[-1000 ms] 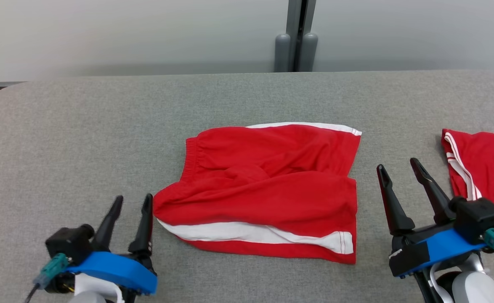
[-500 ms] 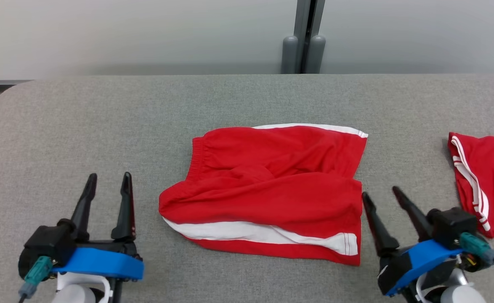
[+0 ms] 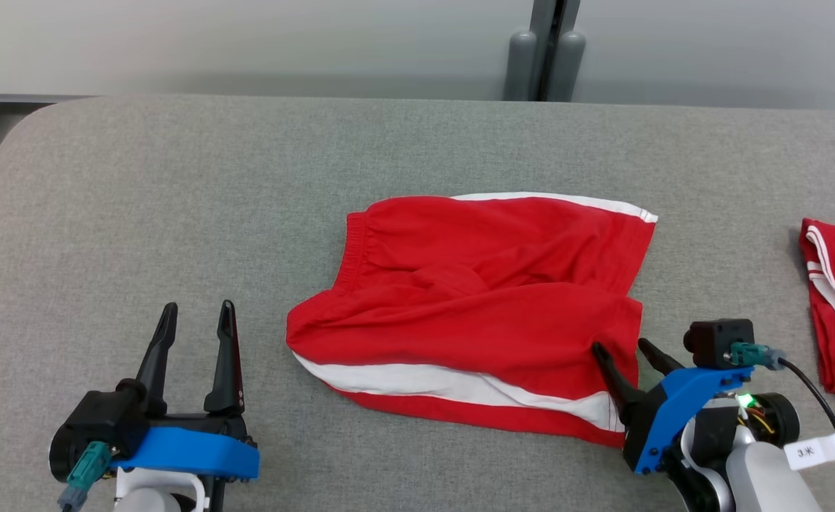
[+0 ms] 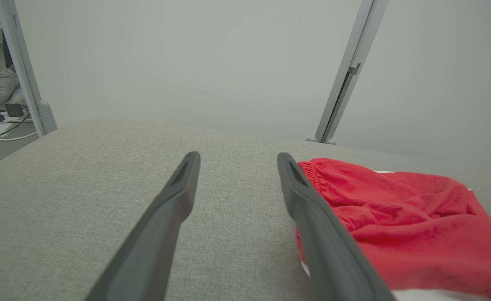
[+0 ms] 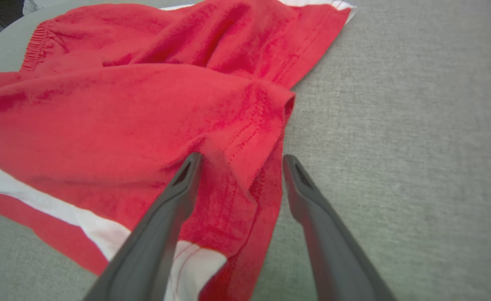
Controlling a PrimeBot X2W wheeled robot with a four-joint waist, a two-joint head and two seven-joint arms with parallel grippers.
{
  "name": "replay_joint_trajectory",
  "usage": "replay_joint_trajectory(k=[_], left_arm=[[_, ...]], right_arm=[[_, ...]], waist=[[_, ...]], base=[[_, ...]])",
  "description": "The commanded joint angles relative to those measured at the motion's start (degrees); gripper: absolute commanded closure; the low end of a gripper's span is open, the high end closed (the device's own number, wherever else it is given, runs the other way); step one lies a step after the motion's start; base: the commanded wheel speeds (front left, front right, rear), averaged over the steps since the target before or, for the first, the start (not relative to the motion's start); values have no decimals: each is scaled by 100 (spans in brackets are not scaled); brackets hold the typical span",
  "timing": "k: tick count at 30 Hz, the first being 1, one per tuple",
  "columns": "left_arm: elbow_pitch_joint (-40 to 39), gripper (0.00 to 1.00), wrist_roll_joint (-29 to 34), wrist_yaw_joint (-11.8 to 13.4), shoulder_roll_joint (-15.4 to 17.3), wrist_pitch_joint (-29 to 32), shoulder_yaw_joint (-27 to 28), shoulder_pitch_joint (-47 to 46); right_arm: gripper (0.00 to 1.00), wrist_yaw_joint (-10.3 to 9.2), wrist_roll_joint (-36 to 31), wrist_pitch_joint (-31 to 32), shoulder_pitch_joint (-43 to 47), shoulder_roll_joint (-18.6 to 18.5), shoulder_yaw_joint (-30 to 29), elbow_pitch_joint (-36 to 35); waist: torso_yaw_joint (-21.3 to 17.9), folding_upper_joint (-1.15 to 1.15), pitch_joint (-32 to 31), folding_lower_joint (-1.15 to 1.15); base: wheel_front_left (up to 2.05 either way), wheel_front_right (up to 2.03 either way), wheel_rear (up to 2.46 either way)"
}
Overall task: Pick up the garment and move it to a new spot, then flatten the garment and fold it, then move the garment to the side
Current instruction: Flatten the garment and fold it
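I log the red shorts point(image 3: 474, 306) rumpled at the middle of the surface point(image 3: 176, 178), soft, light and limp by my judgement; right gripper point(image 3: 618, 346) jaws spread astride the near right hem, where I'd pinch; left gripper point(image 3: 198, 307) jaws spread, just beside the shorts.

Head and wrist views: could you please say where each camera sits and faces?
Head view: on the head, facing forward-down at the table and red shorts; both arms' jaws low.
Left wrist view: along open left jaws, across table toward wall.
Right wrist view: down along open right jaws, straddling the shorts' hem.
All share the shorts.
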Motion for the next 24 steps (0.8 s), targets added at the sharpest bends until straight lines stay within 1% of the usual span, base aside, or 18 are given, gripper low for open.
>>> replay_joint_trajectory(k=[1, 2, 3, 4, 5, 10, 14, 18, 21, 22, 23, 24], left_arm=[[9, 0, 50, -50, -47, -25, 51, -103], [12, 0, 73, -74, -60, -25, 70, -111], [16, 0, 103, -86, -71, -25, 94, -118], [20, 0, 120, -105, -81, -25, 124, -127], [26, 0, 143, -119, -91, -25, 153, -143], [58, 0, 218, -179, -147, -25, 250, -193], [63, 0, 263, -232, -188, -25, 322, -222], [91, 0, 312, -278, -212, -25, 351, -249], [136, 0, 329, -313, -224, -25, 345, -292], [154, 0, 342, -318, -231, -25, 338, -307], [172, 0, 348, -330, -241, -25, 327, -324], [191, 0, 352, -336, -248, -25, 318, -333]], right_arm=[[0, 3, 93, 25, -148, -4, 28, 116], [0, 3, 115, 5, -202, -5, 35, 183], [27, 3, 148, -22, -259, -4, 64, 236], [84, 3, 218, -61, -313, -3, 86, 286], [100, 3, 230, -72, -347, -4, 101, 339], [100, 3, 260, -199, -511, -7, 47, 413], [100, 3, -88, -285, -629, -15, -255, 285], [100, 3, -386, -169, -848, -271, -398, 175], [100, 3, -405, -161, -1033, -448, -413, 220], [5, 3, -385, -153, -1072, -502, -388, 266], [0, 3, -371, -162, -1102, -555, -374, 300], [0, 3, -352, -184, -1118, -599, -345, 323]], waist=[[43, 0, 48, 0], [50, 0, 60, 0], [55, 0, 75, 0], [54, 0, 88, 0], [50, 0, 96, 0], [-22, 0, 103, 0], [-98, 0, 121, 0], [-147, 0, 159, 0], [-176, 0, 177, 0], [-181, 0, 178, 0], [-182, 0, 173, 0], [-182, 0, 159, 0]], base=[[0, 0, 0], [0, 0, 0], [0, 0, 0], [0, 0, 0], [0, 0, 0], [0, 0, 0], [0, 0, 0], [0, 0, 0], [0, 0, 0], [0, 0, 0], [0, 0, 0], [0, 0, 0]])
